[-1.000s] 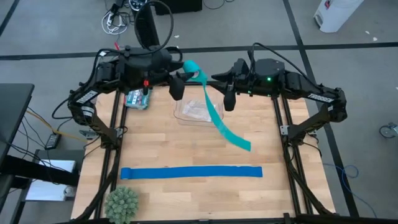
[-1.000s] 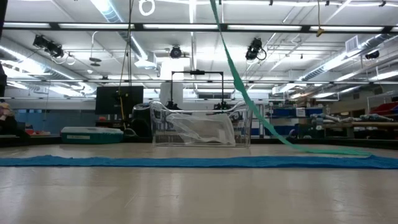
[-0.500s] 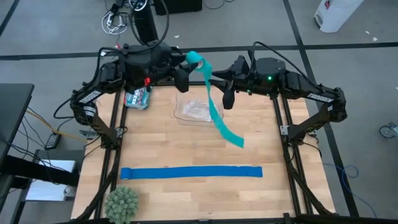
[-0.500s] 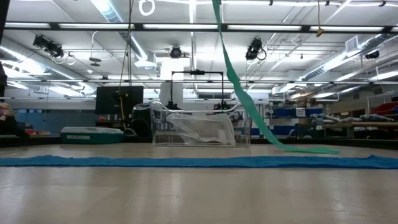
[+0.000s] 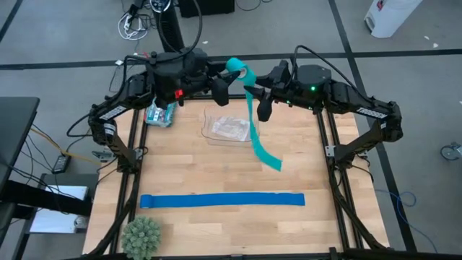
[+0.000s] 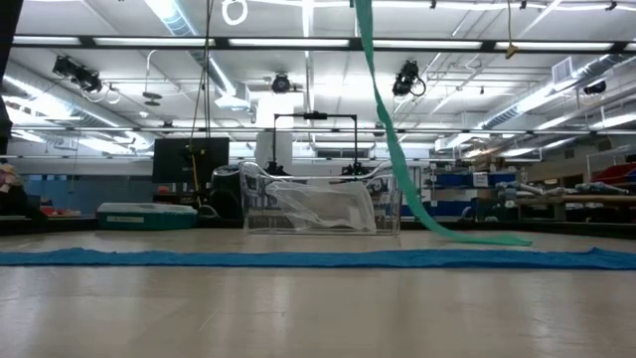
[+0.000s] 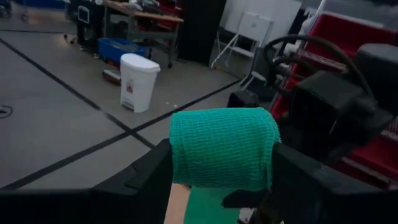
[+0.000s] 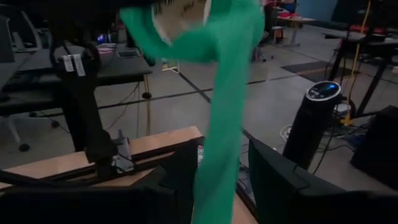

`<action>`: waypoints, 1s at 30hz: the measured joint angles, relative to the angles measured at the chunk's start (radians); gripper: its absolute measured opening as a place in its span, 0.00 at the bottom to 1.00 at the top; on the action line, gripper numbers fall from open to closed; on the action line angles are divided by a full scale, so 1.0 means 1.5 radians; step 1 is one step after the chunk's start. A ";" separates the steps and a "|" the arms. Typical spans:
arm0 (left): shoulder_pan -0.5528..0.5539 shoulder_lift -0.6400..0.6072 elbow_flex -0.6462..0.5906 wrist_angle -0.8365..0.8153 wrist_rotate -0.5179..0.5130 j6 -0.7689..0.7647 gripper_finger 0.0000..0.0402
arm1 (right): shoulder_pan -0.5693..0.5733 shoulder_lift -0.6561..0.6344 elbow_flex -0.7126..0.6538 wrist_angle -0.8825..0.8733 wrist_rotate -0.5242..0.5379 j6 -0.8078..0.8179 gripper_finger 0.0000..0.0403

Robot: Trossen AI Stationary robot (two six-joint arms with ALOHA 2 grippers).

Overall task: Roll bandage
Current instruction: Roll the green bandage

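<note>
The teal bandage is partly wound into a small roll, which my left gripper holds high above the table's far edge; the roll also shows in the left wrist view. The unrolled strip hangs down from it, and its tail end lies on the table. My right gripper is open just below and right of the roll. The strip runs down between its two fingers. My left gripper holds the roll by its two flat ends, pinched between the two fingers, which lie level and point toward the table's right. The roll sits across the gap, lifted clear, and the strip hangs below it. My right gripper's fingers stand on either side of the hanging strip; whether they touch it I cannot tell.
A clear plastic container stands under the hanging strip at the far middle. A long royal-blue strip lies flat across the near part of the table. A teal packet lies at the far left, and a green spiky ball at the near left corner.
My left gripper has carried the roll toward the table's right and slightly toward the far edge, closer to my right gripper. The strip now hangs steeper, and its tail end has slid along the table toward the left.
</note>
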 joint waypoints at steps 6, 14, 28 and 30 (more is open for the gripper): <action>0.000 0.000 0.000 0.013 0.000 0.000 0.58 | -0.001 0.000 0.000 -0.001 0.032 0.001 0.18; 0.000 0.000 0.000 0.039 -0.017 0.058 0.58 | -0.007 0.000 0.000 -0.053 -0.049 0.029 0.01; 0.000 -0.001 0.000 0.101 -0.041 0.228 0.58 | -0.009 0.000 -0.018 -0.152 -0.196 0.066 0.03; 0.000 -0.001 0.000 0.088 -0.041 0.227 0.58 | -0.012 0.000 -0.018 -0.137 -0.196 0.071 0.05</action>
